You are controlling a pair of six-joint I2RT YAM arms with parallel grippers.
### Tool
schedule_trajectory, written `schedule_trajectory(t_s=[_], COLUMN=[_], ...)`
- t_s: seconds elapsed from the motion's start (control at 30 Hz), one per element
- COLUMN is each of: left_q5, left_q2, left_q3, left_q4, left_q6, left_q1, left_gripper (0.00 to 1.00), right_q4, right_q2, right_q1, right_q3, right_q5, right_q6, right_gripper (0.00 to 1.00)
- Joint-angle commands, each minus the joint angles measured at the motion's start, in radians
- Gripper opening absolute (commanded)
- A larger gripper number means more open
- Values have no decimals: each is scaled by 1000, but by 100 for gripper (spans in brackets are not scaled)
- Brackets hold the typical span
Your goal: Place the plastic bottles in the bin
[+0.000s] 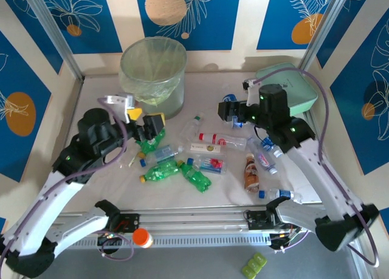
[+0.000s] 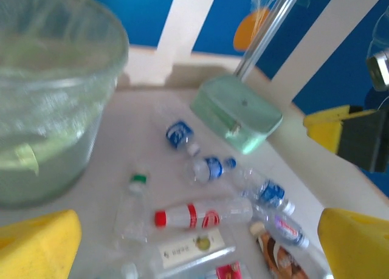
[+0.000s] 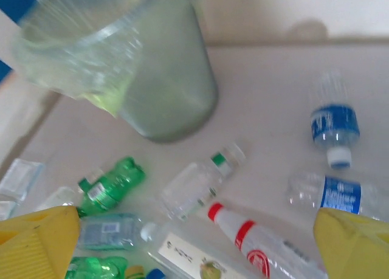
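a pale table [image 1: 121, 185] is strewn with small plastic bottles [image 1: 196, 175], some green, some clear with blue labels. the left jaws are standing wide open and holding nothing, their yellow fingertips [image 2: 39, 242] spread far apart. a tall round translucent bin lined with a pale green bag [image 1: 152, 66] is standing just ahead and to the left of them. a clear bottle with a red cap and red label [image 2: 200, 216] is lying on the table between and below them. the right jaws are also gaping wide and empty, hovering above the table. the bin is standing ahead of them, a crumpled green bottle [image 3: 112, 182] is lying near their left fingertip, and two blue-labelled clear bottles [image 3: 334, 127] are lying toward their right fingertip. a mint-green rounded case [image 1: 289, 87] is sitting just behind the right jaws.
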Motion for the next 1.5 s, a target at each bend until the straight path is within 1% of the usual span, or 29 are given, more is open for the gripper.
schedule_trajectory(t_s=[0.0, 0.03, 0.1, 0.13, 0.27, 0.33, 0.4, 0.43, 0.47, 0.53, 0.6, 0.67, 0.73, 0.83, 0.93, 1.03, 1.17, 1.27, 1.47], left_q5=[28, 34, 82, 85, 65, 98, 128, 118, 102, 87, 59, 10, -40, -106, -86, -79, 21, 47, 58], left_q2=[-10, 1, 71, 101, 227, 267, 264, 254, 244, 244, 256, 258, 235, 168, 118, 109, 112, 113, 113], left_q3=[-27, -19, 42, 72, 194, 265, 252, 230, 202, 174, 174, 168, 137, 73, 37, 31, 17, 5, 2], left_q4=[-30, -57, -154, -202, -367, -414, -351, -311, -270, -232, -231, -236, -216, -166, -119, -118, -82, -67, -57], left_q6=[-84, -90, -79, -86, -170, -173, -162, -160, -154, -133, -117, -119, -118, -94, -48, -25, 4, -4, -6], left_q1=[2, 2, 5, 5, 22, 31, 31, 31, 32, 40, 40, 41, 42, 42, 42, 39, 39, 39, 38], left_gripper=[99, 99, 99, 99, 99, 99, 99, 99, 99, 99, 99, 99, 99, 99, 99, 99, 99, 99, 99], right_q4=[-93, -98, -100, -110, -156, -143, -136, -125, -111, -82, -100, -108, -126, -201, -287, -349, -415, -431, -438], right_q2=[61, 86, 151, 185, 350, 443, 544, 592, 635, 718, 803, 862, 918, 1025, 1126, 1204, 1285, 1316, 1348], right_q1=[-26, -32, -56, -70, -120, -140, -172, -185, -197, -197, -192, -188, -194, -215, -221, -225, -231, -232, -233], right_q3=[47, 56, 80, 99, 201, 249, 312, 334, 364, 424, 510, 551, 600, 718, 838, 914, 1007, 1037, 1051], right_q5=[-5, -4, -25, -23, 11, 42, 53, 29, -6, 44, 84, 48, 46, 17, 62, 69, 55, 45, 34], right_q6=[65, 64, 54, 51, 30, 13, 5, -9, -30, -48, -68, -124, -136, -144, -166, -186, -187, -188, -189], right_gripper=[99, 98, 97, 96, 95, 96, 88, 88, 85, 86, 88, 86, 86, 86, 86, 85, 81, 77, 69])
